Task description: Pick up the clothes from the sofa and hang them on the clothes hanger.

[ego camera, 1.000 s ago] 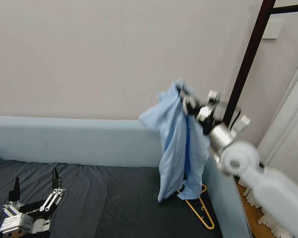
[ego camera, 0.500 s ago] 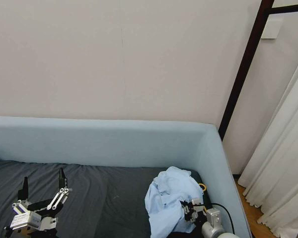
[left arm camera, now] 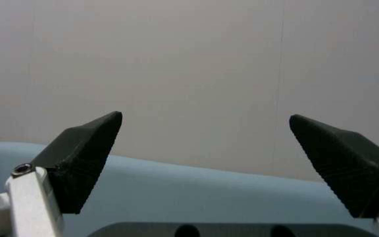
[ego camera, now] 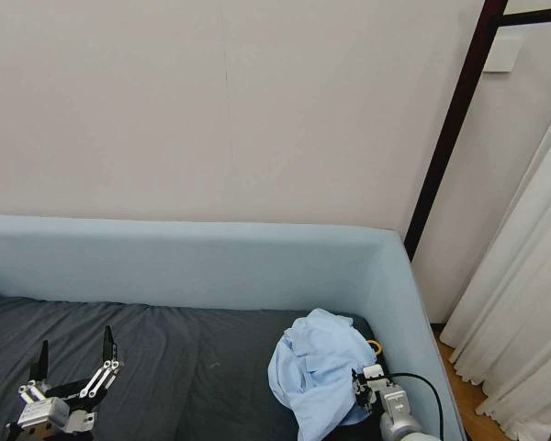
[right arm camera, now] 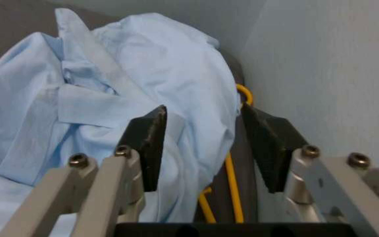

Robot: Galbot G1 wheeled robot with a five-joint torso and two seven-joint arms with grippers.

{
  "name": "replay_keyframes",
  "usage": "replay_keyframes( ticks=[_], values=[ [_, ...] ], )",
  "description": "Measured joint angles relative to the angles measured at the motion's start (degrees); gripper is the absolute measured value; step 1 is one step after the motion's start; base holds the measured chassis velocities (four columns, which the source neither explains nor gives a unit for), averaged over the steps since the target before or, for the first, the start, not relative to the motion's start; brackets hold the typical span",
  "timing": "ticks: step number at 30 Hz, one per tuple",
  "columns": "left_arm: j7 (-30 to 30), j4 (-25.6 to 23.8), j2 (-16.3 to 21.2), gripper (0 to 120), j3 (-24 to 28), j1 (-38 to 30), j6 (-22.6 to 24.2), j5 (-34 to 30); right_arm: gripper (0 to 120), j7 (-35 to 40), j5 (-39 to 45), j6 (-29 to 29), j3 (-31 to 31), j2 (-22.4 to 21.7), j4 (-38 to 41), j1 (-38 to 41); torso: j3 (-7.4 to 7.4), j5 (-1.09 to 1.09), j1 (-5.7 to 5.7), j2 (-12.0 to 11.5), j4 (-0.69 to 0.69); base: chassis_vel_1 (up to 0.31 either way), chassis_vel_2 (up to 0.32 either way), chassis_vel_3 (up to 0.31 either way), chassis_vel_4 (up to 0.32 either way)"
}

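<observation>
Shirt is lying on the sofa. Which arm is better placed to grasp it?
Right. The right gripper is at the blue shirt, fingers open with its edge between them, beside the yellow hanger. The left gripper hovers open over the sofa's left part, well away.

Light blue shirt [ego camera: 317, 372] sits in a crumpled heap, folds and creases bunched up, collar area rumpled on top. It rests on the dark grey seat of the sofa [ego camera: 184, 262], tucked into the far right corner where the pale blue backrest meets the pale blue side arm. Under the shirt's edge lies the yellow clothes hanger [right arm camera: 233, 192], flat on the seat and mostly covered by fabric. Its curved hook peeks out just beside the side arm, and a thick plastic bar runs along the cushion.
</observation>
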Motion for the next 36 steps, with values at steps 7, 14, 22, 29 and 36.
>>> replay_keyframes(
  ticks=[7,14,22,29,36],
  values=[
    [2.2,0.4,-0.7,100,0.7,0.3,0.0,0.4,74,-2.2,3.5,2.1,1.3,-0.4,2.9,0.0,0.0,0.0,0.0,0.0,-0.01,0.0,0.0,0.0,0.0],
    [1.7,-0.5,-2.7,100,1.8,0.3,0.0,2.7,98,-14.2,-0.6,12.0,-5.1,2.8,-2.2,5.8,0.0,0.0,0.0,0.0,0.01,0.0,0.0,0.0,0.0],
    [1.0,-2.0,-3.5,100,1.3,0.9,0.3,3.6,98,-11.8,-8.4,5.1,-13.5,10.0,-12.7,11.6,0.01,0.0,0.01,0.0,0.0,0.0,0.0,0.0,0.0],
    [0.7,-2.1,-3.7,100,0.4,1.1,0.6,3.9,93,-10.1,-10.6,2.4,-15.0,14.7,-19.9,14.4,0.01,0.0,0.01,0.0,0.0,0.0,0.0,0.0,0.0],
    [0.5,-2.7,-4.6,100,0.4,1.0,0.9,4.7,90,-11.1,-17.9,2.8,-14.5,18.3,-27.0,14.6,0.01,0.01,0.01,0.0,0.0,0.0,0.0,0.0,0.0]
  ],
)
